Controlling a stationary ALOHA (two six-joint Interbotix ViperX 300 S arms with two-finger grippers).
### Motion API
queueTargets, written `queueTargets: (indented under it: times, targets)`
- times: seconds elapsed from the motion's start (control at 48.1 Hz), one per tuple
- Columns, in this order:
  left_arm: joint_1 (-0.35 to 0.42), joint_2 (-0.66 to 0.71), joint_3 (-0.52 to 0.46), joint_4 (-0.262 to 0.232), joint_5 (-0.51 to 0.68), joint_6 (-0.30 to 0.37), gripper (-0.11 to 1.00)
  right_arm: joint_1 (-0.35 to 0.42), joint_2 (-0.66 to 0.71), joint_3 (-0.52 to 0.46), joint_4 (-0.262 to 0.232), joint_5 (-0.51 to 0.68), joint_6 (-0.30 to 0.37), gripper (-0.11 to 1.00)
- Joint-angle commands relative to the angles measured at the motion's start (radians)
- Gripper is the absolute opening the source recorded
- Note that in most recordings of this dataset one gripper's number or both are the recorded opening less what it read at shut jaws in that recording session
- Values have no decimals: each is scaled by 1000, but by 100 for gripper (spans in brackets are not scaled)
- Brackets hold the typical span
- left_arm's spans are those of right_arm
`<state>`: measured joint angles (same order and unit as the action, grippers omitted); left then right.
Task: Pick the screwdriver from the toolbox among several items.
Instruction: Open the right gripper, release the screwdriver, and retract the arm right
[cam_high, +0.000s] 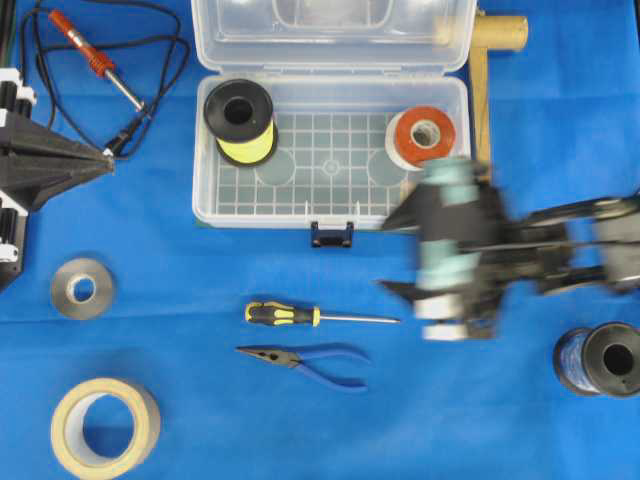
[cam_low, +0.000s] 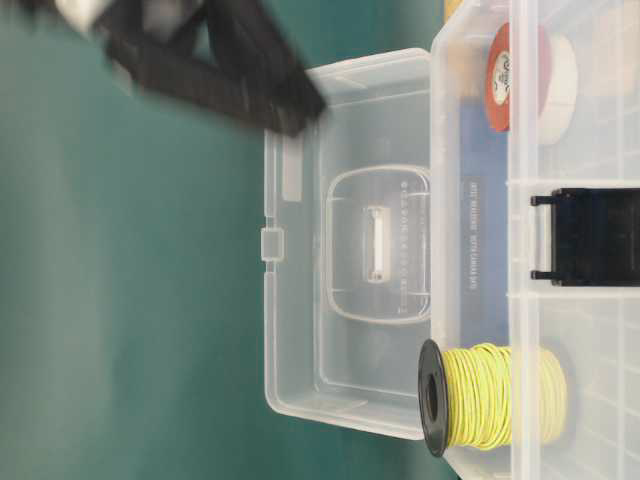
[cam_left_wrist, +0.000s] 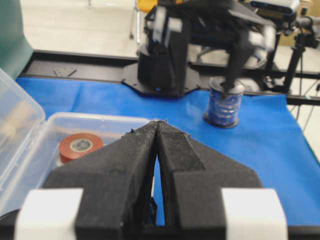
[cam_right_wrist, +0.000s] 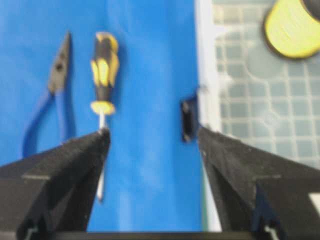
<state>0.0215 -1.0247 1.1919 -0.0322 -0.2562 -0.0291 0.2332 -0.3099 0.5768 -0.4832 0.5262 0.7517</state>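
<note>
Here the screwdriver (cam_high: 318, 316) is lying on the blue cloth (cam_high: 180, 290) outside the toolbox (cam_high: 330, 150), just in front of the dark blue latch (cam_high: 332, 235), handle to the left and thin shaft pointing right in the overhead view; the blue-handled pliers (cam_high: 305, 360) are lying just below it, roughly parallel, apart from it. The right gripper (cam_high: 400, 255) is appearing motion-blurred at the right of the overhead view, above the cloth near the screwdriver's tip and the toolbox's front right corner; its jaws are standing wide apart with nothing between them, as the right wrist view is showing, where the screwdriver (cam_right_wrist: 103, 75) and the latch (cam_right_wrist: 188, 120) are both lying in the gap ahead of the fingers (cam_right_wrist: 75, 165). The left gripper (cam_left_wrist: 159, 131) is sitting at the left edge of the table, its two padded fingers pressed together at the tips, holding nothing. Inside the open toolbox a yellow wire spool (cam_high: 240, 122) is resting at the left end and a roll of red tape (cam_high: 422, 135) at the right end, on the gridded floor. On the cloth, a red-handled soldering iron (cam_high: 95, 60) is lying at upper left; a grey tape roll (cam_high: 82, 288) and a beige tape roll (cam_high: 105, 428) at lower left; a blue wire spool (cam_high: 598, 360) at lower right.
</note>
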Motion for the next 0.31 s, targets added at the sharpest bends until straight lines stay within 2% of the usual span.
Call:
queueTargets:
  times: [0.0,0.125,0.291]
  targets:
    - [0,3,-9,-2,-5,2,0,3,-130,100,-49,-66,25,74]
    - [0,6,-9,0,-5,2,0,2,-278,252,-118,-124,64,74]
    - [0,8,-6,-2,-5,0,0,2,-422,382,-143,-133,72,74]
